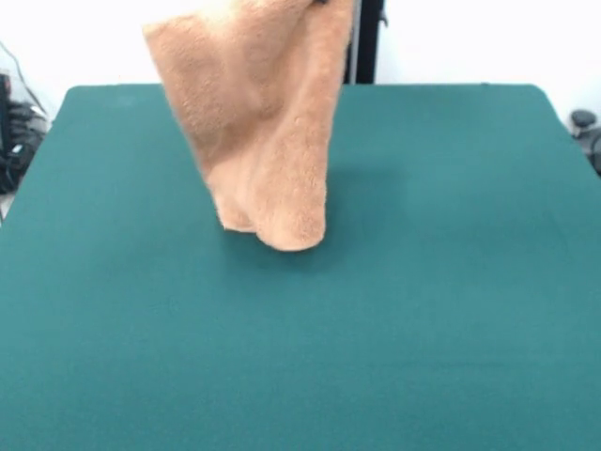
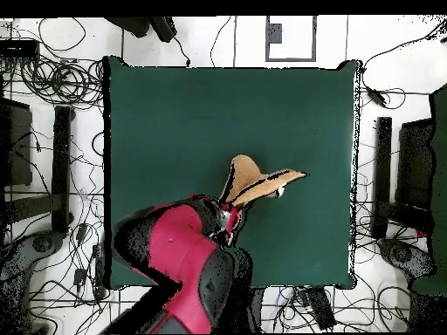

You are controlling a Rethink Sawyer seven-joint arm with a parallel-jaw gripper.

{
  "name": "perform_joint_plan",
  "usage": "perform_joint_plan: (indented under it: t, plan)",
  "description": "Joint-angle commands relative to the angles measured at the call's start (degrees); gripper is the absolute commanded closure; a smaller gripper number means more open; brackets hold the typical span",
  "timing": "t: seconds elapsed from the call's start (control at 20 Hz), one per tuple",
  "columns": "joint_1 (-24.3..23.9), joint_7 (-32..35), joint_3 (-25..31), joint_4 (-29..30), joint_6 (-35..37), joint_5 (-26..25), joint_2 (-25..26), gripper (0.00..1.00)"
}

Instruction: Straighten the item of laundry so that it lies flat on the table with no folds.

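My gripper (image 2: 229,212) is clamped on the towel (image 1: 263,122), which hangs bunched with its bottom near the table (image 1: 451,310); arm (image 2: 188,262) enters from 7 o'clock overhead.

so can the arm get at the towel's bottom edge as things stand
Probably not. The arm has just one gripper, and it seems already taken up holding the towel from above. The towel hangs bunched, its lowest fold at or near the table; nothing else blocks the way.

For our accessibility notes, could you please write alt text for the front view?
A tan-orange terry-cloth towel hangs bunched from the top edge, its lowest folds at or just above the dark green felt-covered table.
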Motion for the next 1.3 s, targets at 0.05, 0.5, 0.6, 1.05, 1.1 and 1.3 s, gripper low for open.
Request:
perform_joint_plan:
  t: [0.05,0.5,0.6,1.05,1.1,1.3]
  plan:
    - [2.55,23.00,4.33,-2.55,6.62,5.57,1.55,1.00]
    - [3.00,24.96,6.48,-4.63,5.98,9.30,2.06,1.00]
    - [3.12,25.21,5.92,-4.86,6.39,8.59,2.29,1.00]
    - [1.79,20.60,3.43,-7.24,8.23,2.25,2.49,1.00]
    - [0.30,14.84,3.71,-8.42,7.65,-0.83,1.87,1.00]
    - [-6.78,3.89,9.73,-8.66,3.80,-6.16,-2.34,1.00]
